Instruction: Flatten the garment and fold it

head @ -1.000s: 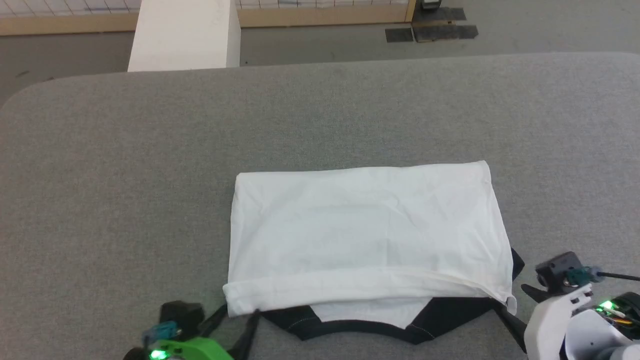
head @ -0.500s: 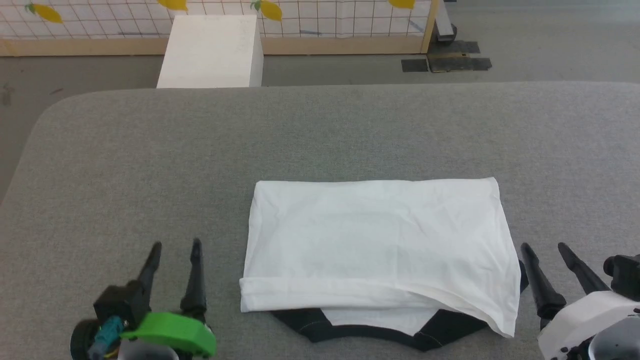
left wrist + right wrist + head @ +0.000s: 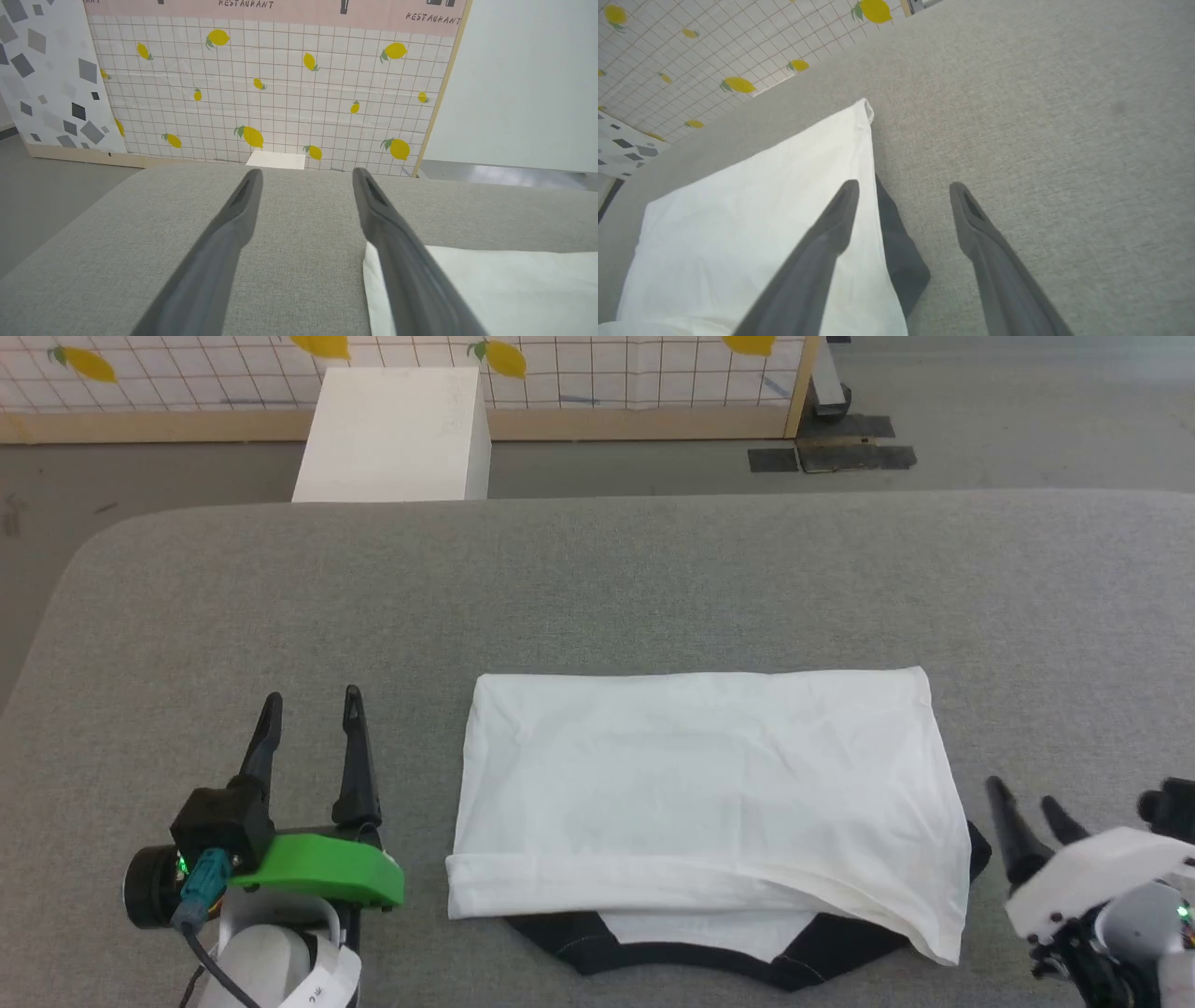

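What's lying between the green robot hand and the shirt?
Just bare grey tabletop lies between the left gripper and the garment, as the head view shows.

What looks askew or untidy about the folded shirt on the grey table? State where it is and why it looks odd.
The shirt is folded unevenly. The near edge of its white top layer slants, sagging towards the near right corner, and the black shoulder panels stick out from under that edge instead of being covered.

Grey table [image 3: 597, 579]; white box [image 3: 392, 434], perhaps, beyond
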{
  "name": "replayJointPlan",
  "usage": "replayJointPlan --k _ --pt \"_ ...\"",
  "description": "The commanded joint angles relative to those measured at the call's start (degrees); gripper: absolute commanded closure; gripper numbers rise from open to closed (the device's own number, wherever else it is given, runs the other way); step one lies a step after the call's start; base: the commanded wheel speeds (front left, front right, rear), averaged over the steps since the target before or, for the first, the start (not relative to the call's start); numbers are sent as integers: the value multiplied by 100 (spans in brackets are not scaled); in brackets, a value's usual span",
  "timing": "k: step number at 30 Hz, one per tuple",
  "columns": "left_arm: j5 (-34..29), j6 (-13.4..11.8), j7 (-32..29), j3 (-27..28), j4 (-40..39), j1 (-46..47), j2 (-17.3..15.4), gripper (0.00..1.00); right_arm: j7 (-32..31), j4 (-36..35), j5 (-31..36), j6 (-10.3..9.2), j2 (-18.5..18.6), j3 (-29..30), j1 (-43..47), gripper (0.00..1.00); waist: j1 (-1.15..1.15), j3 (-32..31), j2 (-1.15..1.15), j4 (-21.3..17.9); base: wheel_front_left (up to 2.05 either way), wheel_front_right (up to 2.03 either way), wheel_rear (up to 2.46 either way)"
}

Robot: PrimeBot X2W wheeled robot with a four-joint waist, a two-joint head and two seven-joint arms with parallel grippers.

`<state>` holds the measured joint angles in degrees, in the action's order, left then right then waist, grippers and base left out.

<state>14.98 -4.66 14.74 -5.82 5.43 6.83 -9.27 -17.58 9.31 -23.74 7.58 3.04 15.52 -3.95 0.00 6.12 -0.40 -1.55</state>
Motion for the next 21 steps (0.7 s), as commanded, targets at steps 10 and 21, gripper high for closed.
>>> replayJointPlan --k 10,21 --pt "-305 399 25 258 372 258 267 0 -791 1608 -60 -9 -15 -224 -994 0 0 105 40 1 0 0 0" --pt "-489 594 26 399 492 247 434 0 -2009 2189 -406 -9 -16 -726 -1182 60 0 100 40 32 0 0 0"
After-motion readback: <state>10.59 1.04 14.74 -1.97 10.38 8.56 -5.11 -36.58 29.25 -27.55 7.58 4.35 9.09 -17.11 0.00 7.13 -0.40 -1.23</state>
